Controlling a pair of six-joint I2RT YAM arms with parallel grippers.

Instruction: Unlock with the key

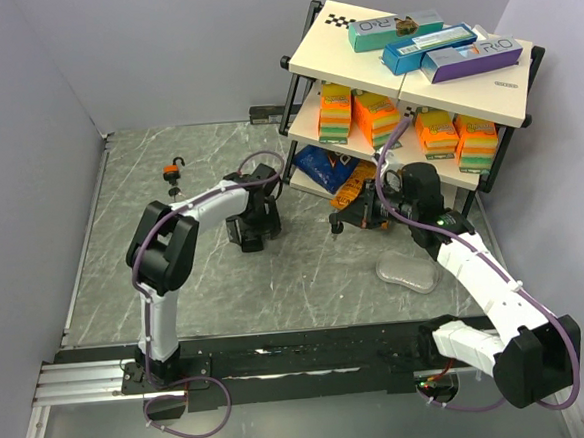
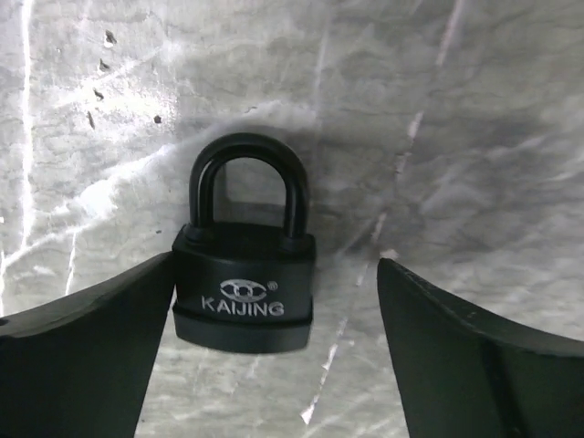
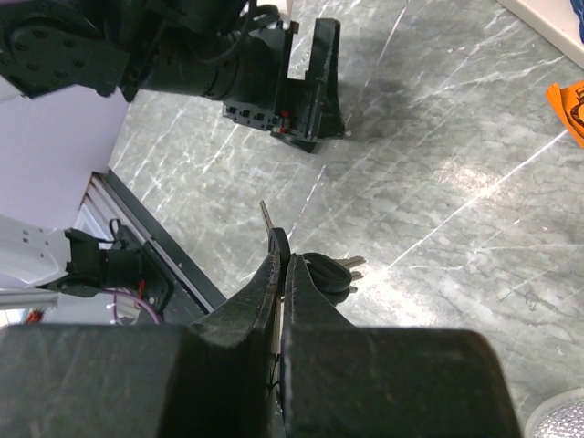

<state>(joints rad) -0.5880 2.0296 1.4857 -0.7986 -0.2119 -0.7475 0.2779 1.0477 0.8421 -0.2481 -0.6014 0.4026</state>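
A black padlock [image 2: 245, 274] marked KAIJING lies flat on the grey marble table, shackle pointing away. My left gripper [image 2: 276, 265] is open around it, with the left finger [image 2: 100, 347] against the lock's side and the right finger [image 2: 474, 347] apart from it. In the top view the left gripper [image 1: 253, 230] covers the lock. My right gripper [image 3: 285, 260] is shut on a key [image 3: 270, 228] whose blade sticks out past the fingertips; spare keys [image 3: 330, 271] hang beside it. The right gripper [image 1: 342, 221] hovers right of the left gripper, which also shows in the right wrist view [image 3: 306, 91].
An orange padlock [image 1: 173, 171] with keys lies at the back left. A three-tier shelf [image 1: 509, 94] with boxes stands at the back right, with blue [image 1: 320, 164] and orange [image 1: 354, 180] bags on its bottom tier. A clear plastic piece [image 1: 408, 271] lies near the right arm.
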